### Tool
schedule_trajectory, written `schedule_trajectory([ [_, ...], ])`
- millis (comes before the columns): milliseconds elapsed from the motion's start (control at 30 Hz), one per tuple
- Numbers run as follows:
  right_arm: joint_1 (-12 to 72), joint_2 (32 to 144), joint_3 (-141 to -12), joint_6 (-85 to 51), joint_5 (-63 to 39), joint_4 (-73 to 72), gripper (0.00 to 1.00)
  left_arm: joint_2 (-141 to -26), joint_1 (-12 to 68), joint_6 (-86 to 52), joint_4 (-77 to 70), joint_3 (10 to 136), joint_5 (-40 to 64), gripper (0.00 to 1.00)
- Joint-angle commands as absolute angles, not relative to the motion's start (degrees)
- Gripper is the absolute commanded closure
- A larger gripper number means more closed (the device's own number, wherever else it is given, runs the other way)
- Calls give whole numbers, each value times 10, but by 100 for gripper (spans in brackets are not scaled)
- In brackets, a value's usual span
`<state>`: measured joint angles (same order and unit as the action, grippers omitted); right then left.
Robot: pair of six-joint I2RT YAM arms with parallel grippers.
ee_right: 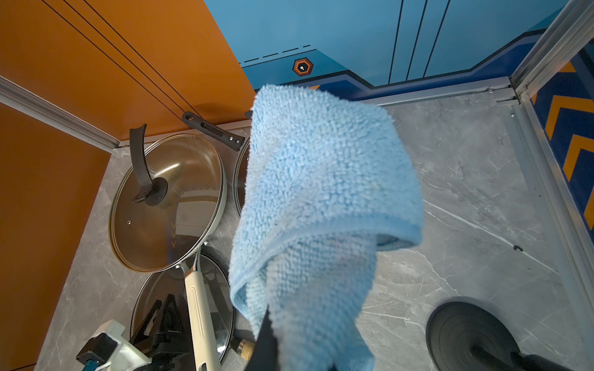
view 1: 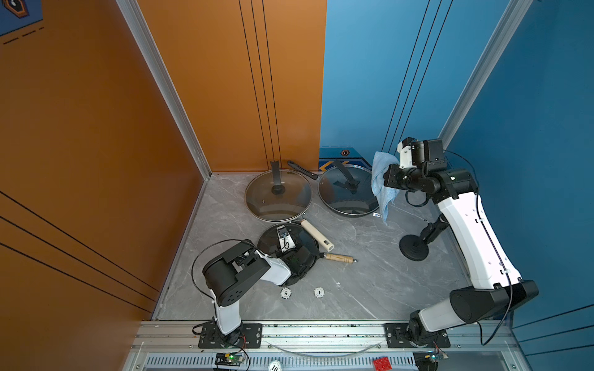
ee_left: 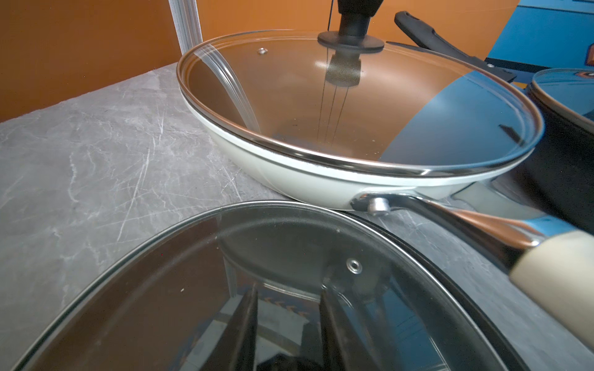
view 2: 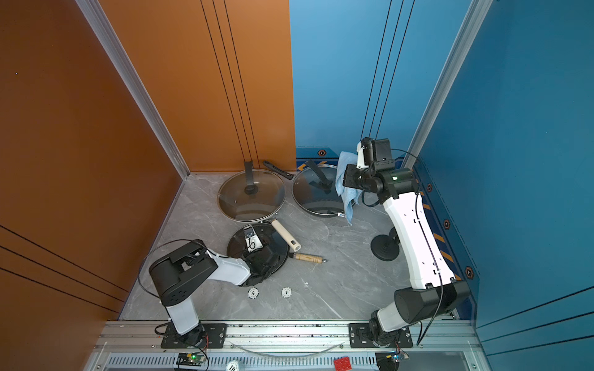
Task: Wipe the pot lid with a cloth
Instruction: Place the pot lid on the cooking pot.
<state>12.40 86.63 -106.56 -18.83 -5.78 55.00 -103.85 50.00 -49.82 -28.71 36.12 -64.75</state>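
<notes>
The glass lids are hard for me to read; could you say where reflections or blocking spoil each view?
Left wrist view: the cream pan's lid mirrors the orange wall and blue wall; the near lid shows dark reflections. Right wrist view: the cloth, sharp and close, blocks the middle. Both top views: even light, only soft sheen on the lids.

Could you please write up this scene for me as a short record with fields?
cloth: light blue, hanging from the right gripper
right gripper: shut on the cloth, high in the air near the dark pan
left gripper: low over the near lid, grip unclear
other lidded pans: cream pan, dark pan
cloth and near lid: apart
</notes>
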Motion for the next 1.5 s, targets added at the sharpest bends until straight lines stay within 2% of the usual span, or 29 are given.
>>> schedule_trajectory([
  [0,124,870,-1081,-180,-57,563,96,-1054,522,-587,-262,335,-582,67],
  [233,124,866,-1077,-173,-52,565,96,-1041,573,-667,-177,330,-593,67],
  [400,124,867,-1076,-171,-59,566,96,-1036,578,-697,-116,339,-615,66],
  [700,127,865,-1076,-166,-62,568,96,-1017,569,-670,-117,343,-631,66],
  [1133,127,871,-1078,-158,-63,569,95,-1010,545,-589,-195,350,-627,66],
  [1467,126,874,-1078,-150,-62,575,96,-994,547,-604,-196,341,-626,67],
])
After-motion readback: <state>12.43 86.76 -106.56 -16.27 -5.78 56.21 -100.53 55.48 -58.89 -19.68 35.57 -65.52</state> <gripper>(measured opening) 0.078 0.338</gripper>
